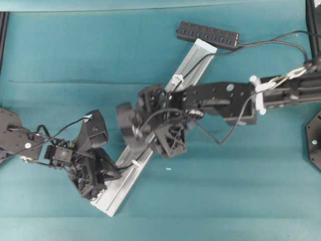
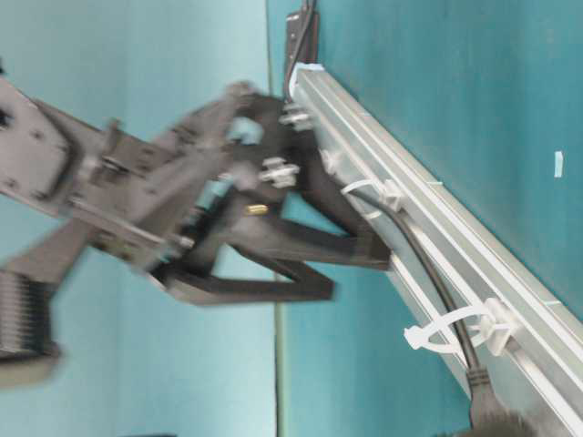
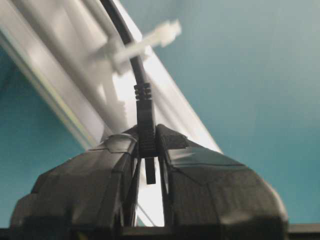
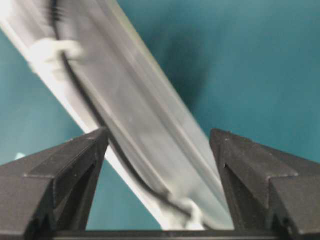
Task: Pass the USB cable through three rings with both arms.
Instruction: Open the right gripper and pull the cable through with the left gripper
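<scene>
The USB cable [image 1: 198, 63] runs from the right down along the silver rail [image 1: 118, 193]. It passes a white ring [image 1: 177, 79] near the rail's top and another ring [image 1: 136, 163] lower down. My right gripper covers the stretch between them. My left gripper [image 3: 146, 135] is shut on the cable's black plug [image 3: 145, 107] just below the lower ring [image 3: 135, 47], beside the rail's lower end [image 1: 119, 170]. My right gripper [image 4: 157, 137] is open, its fingers [image 4: 82, 150] standing on either side of the rail with the cable [image 4: 82, 97] between them, touching neither. The table-level view shows two rings [image 2: 378, 193] [image 2: 455, 328] with the cable [image 2: 428, 264] through them.
The black multi-port hub [image 1: 208, 34] lies at the rail's upper end. Teal table cloth [image 1: 241, 181] spreads on all sides. A black base plate [image 1: 315, 140] sits at the right edge, and the right arm's own wiring [image 1: 230, 133] hangs below its wrist.
</scene>
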Controlling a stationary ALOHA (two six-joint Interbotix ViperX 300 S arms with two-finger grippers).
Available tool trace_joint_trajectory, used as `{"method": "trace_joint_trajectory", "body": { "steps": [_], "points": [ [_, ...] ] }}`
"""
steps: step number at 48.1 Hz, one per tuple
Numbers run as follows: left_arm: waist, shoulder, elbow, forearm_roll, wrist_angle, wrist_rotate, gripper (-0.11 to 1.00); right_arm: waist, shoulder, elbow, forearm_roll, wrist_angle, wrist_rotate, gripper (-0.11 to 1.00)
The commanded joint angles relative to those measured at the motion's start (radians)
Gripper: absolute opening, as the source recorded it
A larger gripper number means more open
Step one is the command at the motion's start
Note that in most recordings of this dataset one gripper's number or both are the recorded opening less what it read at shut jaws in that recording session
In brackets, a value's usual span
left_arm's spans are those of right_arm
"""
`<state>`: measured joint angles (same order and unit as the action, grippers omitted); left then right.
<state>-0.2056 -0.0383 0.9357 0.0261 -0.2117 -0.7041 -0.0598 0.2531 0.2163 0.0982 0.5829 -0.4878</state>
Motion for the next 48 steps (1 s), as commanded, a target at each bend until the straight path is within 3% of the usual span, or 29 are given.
{"method": "trace_joint_trajectory", "body": {
  "steps": [1,19,48],
  "points": [
    [-0.008,-0.075,-0.002,0.002,0.029,-0.003,0.11,-0.014,-0.023,0.008,-0.002,-0.009,0.029,0.87],
    [-0.009,-0.245,0.028,0.002,0.101,-0.011,0.11,-0.052,-0.074,0.029,0.000,-0.020,0.038,0.87],
    [-0.008,-0.437,0.097,0.002,0.181,-0.014,0.09,-0.092,-0.130,0.054,0.000,-0.158,0.044,0.87]
  ]
}}
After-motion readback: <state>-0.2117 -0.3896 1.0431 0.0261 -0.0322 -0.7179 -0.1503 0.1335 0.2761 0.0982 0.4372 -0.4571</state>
